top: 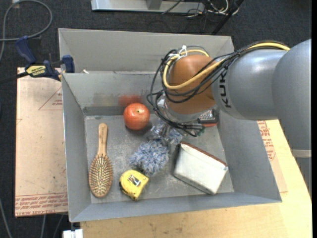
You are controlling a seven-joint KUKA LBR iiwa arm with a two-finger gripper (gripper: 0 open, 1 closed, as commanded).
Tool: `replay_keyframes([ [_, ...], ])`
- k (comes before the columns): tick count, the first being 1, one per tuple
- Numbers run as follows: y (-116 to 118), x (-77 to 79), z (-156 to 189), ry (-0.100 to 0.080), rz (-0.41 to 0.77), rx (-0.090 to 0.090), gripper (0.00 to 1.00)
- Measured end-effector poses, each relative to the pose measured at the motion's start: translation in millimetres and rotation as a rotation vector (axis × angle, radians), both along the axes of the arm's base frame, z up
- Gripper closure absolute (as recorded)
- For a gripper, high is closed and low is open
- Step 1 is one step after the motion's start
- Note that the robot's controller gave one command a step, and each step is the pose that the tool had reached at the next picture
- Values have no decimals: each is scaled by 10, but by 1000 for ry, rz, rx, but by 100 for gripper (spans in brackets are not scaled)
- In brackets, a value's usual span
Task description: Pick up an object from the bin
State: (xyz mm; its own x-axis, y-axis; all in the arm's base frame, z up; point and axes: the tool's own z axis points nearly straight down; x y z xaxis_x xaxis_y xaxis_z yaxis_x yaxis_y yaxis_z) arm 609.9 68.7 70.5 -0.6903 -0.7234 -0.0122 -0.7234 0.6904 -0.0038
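Where the arm reaches in from the right of the frame, its orange-covered wrist hangs over the middle of the grey bin (74,133). The gripper (166,131) beneath it sits low at the upper end of a fuzzy grey-blue bundle (150,157), which lies in the centre of the bin floor. Whether the gripper is released or clenched cannot be told, since the wrist hides most of it. Just left of the gripper, near the back wall, lies a red apple (136,116). A white box (199,170) with a dark red edge lies tilted at the lower right, just beside the bundle. A wooden hairbrush (100,165) lies bristles up along the left side. A yellow tape measure (133,184) sits near the front wall, between brush and bundle.
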Motion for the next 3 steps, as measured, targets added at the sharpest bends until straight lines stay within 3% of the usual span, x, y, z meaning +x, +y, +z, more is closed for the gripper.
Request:
replay_keyframes([
  [3, 1, -25, 164, 7, 0, 0, 100],
])
